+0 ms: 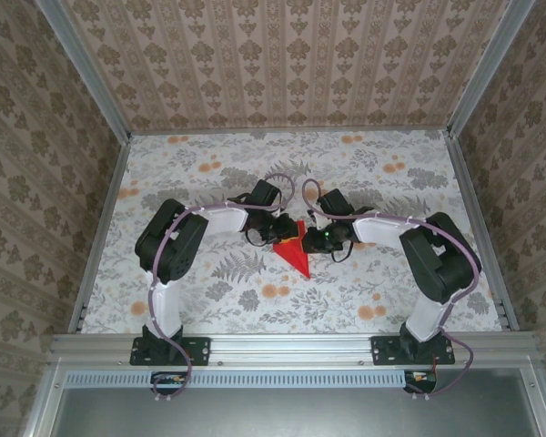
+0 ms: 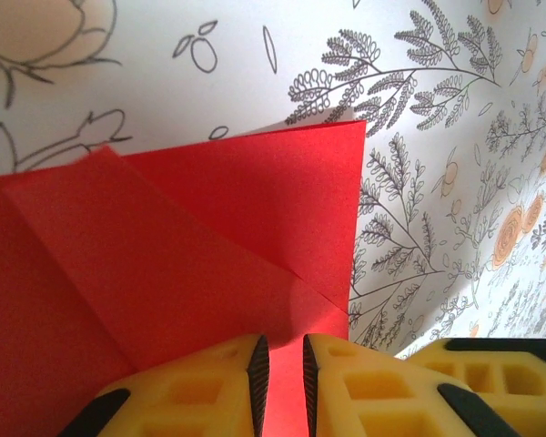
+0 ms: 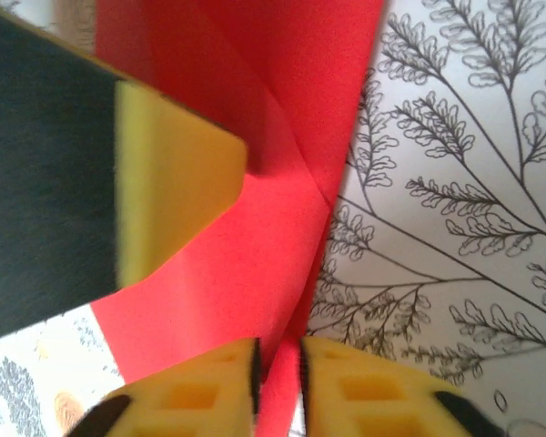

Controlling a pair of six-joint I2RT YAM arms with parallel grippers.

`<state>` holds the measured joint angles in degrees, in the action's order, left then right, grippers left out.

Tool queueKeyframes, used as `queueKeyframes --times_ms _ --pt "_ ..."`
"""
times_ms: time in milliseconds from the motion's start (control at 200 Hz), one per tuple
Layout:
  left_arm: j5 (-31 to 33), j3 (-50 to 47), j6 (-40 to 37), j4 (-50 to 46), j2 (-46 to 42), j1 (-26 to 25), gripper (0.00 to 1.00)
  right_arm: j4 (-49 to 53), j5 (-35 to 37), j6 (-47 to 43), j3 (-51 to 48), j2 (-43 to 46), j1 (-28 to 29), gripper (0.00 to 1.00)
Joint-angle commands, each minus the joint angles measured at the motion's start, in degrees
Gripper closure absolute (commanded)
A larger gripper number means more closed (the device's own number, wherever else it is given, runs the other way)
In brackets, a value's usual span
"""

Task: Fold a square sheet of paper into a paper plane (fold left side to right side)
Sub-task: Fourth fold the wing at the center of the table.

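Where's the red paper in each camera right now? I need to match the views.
Top external: the red paper lies mid-tablecloth, its pointed tip toward the arm bases.
Left wrist: the paper covers the lower left, just beyond the left gripper.
Right wrist: the paper runs from top centre down to the right gripper.
Shared landmark: the grey fern print beside the paper's edge.

Matt, sharply creased red paper (image 2: 209, 237); smooth printed tablecloth (image 2: 437, 137) at upper right; matt yellow moulded-plastic left gripper's fingers (image 2: 200, 391) below; brushed metal frame rail (image 1: 291, 349).
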<state>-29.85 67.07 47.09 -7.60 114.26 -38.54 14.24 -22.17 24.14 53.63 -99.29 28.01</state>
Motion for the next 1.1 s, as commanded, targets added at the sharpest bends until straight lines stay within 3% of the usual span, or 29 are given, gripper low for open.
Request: queueKeyframes --times_ms 0,115,345,725,1095 --pt "2.4 -2.6 -0.7 -4.0 1.4 -0.2 0.78 3.8 1.0 -0.5 1.2 5.4 -0.1 0.73" --pt "2.3 -2.7 -0.8 -3.9 1.3 -0.2 0.78 5.0 -1.0 -0.1 -0.1 8.6 0.2 0.72" --pt "2.4 -2.8 -0.7 -3.9 1.3 -0.3 0.78 -2.6 -12.4 6.0 -4.2 9.2 2.9 0.85" --pt "2.6 -2.7 -0.9 -4.2 1.1 -0.3 0.78 -0.9 -12.5 5.4 -1.6 0.9 5.0 0.86" --pt "2.7 -2.6 -1.0 -4.4 1.2 -0.3 0.78 -0.6 -11.2 5.0 -4.0 -0.2 5.1 0.86"
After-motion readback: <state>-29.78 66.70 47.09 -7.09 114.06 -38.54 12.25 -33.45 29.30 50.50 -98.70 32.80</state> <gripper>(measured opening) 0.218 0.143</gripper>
